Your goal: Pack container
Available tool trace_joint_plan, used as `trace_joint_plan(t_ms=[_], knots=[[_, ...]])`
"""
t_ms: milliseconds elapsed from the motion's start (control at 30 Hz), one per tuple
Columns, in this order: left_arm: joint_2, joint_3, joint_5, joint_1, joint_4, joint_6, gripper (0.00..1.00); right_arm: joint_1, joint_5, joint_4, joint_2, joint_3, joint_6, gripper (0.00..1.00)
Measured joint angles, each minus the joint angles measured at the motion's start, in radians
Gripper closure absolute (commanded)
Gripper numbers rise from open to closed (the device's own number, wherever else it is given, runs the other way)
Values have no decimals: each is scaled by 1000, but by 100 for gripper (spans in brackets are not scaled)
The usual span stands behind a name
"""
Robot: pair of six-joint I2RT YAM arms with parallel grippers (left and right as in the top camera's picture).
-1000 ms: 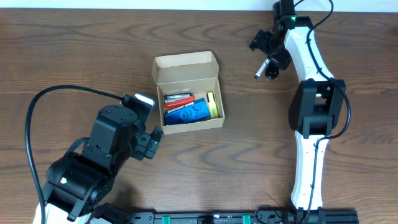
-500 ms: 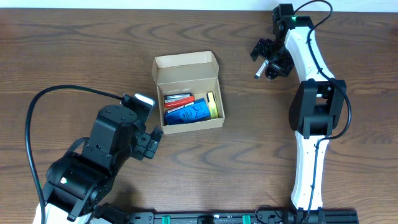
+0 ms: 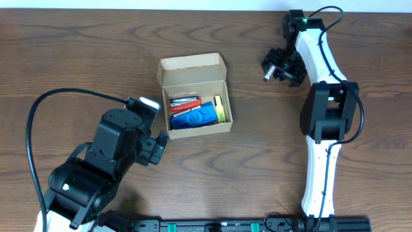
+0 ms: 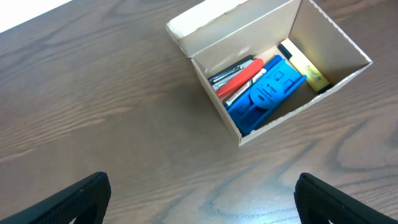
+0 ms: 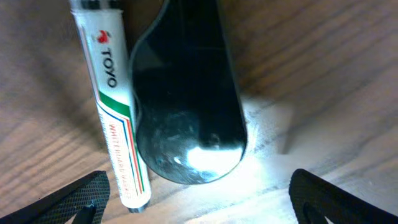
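Toward the back right of the bench (image 3: 77,51): right tool (image 3: 281,64) spread above a TOYO whiteboard marker (image 5: 115,106), long axis crossing the jaw gap. Cardboard container (image 3: 199,127) mid-bench, leftward, closer to the left tool (image 3: 153,148), likewise spread.
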Motion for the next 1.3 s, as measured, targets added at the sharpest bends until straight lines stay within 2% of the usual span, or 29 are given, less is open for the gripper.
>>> trace_joint_plan(t_ms=[200,567,733,1300], knots=[[0,0,0,0,0,0,5,5,0,2,-3,64,-14,3],[0,0,0,0,0,0,5,87,-79,212,-18,82,-49,4],[0,0,0,0,0,0,5,90,-77,246,-18,76,-52,3],[0,0,0,0,0,0,5,77,-15,214,0,69,-57,1]])
